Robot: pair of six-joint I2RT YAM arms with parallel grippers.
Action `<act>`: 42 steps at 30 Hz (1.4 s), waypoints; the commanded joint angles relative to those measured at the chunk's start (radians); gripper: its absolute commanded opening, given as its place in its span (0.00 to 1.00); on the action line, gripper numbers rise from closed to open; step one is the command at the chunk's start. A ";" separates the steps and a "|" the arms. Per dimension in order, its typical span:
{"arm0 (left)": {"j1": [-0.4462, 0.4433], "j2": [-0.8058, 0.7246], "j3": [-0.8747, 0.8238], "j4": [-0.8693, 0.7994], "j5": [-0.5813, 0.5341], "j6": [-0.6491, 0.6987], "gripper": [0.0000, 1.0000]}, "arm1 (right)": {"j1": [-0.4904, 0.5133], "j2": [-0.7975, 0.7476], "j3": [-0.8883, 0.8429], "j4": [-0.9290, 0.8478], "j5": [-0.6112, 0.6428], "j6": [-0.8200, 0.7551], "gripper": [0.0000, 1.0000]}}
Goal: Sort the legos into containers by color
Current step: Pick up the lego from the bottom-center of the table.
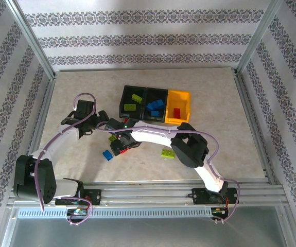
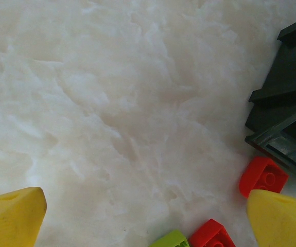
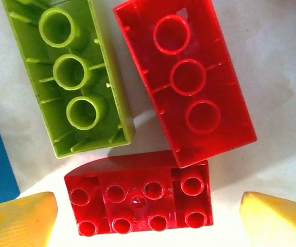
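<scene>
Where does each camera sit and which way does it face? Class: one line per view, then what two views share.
Top external: above and behind, looking down on the table and containers; left arm and right arm show.
Left wrist: on the left arm, facing down at bare table; open left pincer at the bottom corners.
Right wrist: close above a red lego and green lego; open right pincer at the bottom.
Shared: top external and left wrist both show a black bin.
</scene>
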 commanded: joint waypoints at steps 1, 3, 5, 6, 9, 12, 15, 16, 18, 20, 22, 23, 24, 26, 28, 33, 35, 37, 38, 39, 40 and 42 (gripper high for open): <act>0.016 -0.003 -0.013 0.008 0.009 -0.013 1.00 | 0.006 0.020 0.015 0.001 -0.018 -0.012 0.90; 0.019 -0.002 -0.012 0.009 0.012 -0.014 1.00 | 0.005 0.028 0.017 -0.002 -0.012 -0.011 0.89; 0.018 0.001 -0.012 0.009 0.014 -0.014 1.00 | 0.006 0.037 0.022 -0.009 -0.012 -0.014 0.88; 0.018 0.001 -0.013 0.009 0.015 -0.014 1.00 | 0.005 0.042 0.026 -0.011 -0.012 -0.014 0.87; 0.018 0.004 -0.011 0.009 0.019 -0.013 1.00 | 0.005 0.055 0.034 -0.015 -0.017 -0.015 0.85; 0.019 0.006 -0.009 0.009 0.019 -0.013 1.00 | 0.006 0.063 0.041 -0.019 -0.021 -0.015 0.83; 0.019 0.007 -0.010 0.011 0.023 -0.014 1.00 | 0.005 0.069 0.048 -0.027 -0.017 -0.016 0.82; 0.019 0.009 -0.009 0.011 0.024 -0.014 1.00 | 0.006 0.069 0.050 -0.028 -0.017 -0.018 0.81; 0.019 0.013 -0.007 0.015 0.027 -0.015 1.00 | 0.006 0.072 0.053 -0.031 -0.017 -0.020 0.80; 0.021 0.017 -0.006 0.015 0.033 -0.016 1.00 | 0.005 0.074 0.057 -0.034 -0.020 -0.024 0.78; 0.021 0.021 -0.004 0.014 0.035 -0.016 1.00 | 0.006 0.075 0.061 -0.040 -0.019 -0.024 0.76; 0.021 0.022 -0.004 0.014 0.035 -0.016 1.00 | 0.005 0.071 0.061 -0.042 -0.019 -0.024 0.74; 0.021 0.021 -0.004 0.014 0.035 -0.016 1.00 | 0.006 0.067 0.059 -0.043 -0.020 -0.022 0.73; 0.021 0.022 -0.003 0.015 0.035 -0.016 1.00 | 0.005 0.055 0.052 -0.043 -0.017 -0.022 0.71; 0.022 0.021 -0.003 0.014 0.035 -0.014 1.00 | 0.006 0.039 0.045 -0.042 -0.014 -0.019 0.69; 0.022 0.022 -0.001 0.014 0.037 -0.013 1.00 | 0.005 -0.012 0.022 -0.039 -0.003 -0.014 0.66; 0.022 0.022 -0.001 0.011 0.035 -0.013 1.00 | 0.004 -0.042 0.002 -0.041 0.015 -0.011 0.65; 0.024 0.020 -0.001 0.009 0.035 -0.011 1.00 | -0.004 -0.078 -0.023 -0.042 0.034 -0.006 0.65; 0.024 0.017 -0.001 0.009 0.035 -0.012 1.00 | -0.009 -0.100 -0.040 -0.043 0.043 -0.003 0.65; 0.024 0.015 -0.003 0.009 0.035 -0.013 1.00 | -0.016 -0.119 -0.055 -0.044 0.048 0.000 0.64; 0.024 0.014 -0.004 0.011 0.035 -0.013 1.00 | -0.027 -0.143 -0.075 -0.043 0.054 0.003 0.64; 0.024 0.013 -0.007 0.012 0.037 -0.014 1.00 | -0.052 -0.191 -0.116 -0.042 0.072 0.007 0.64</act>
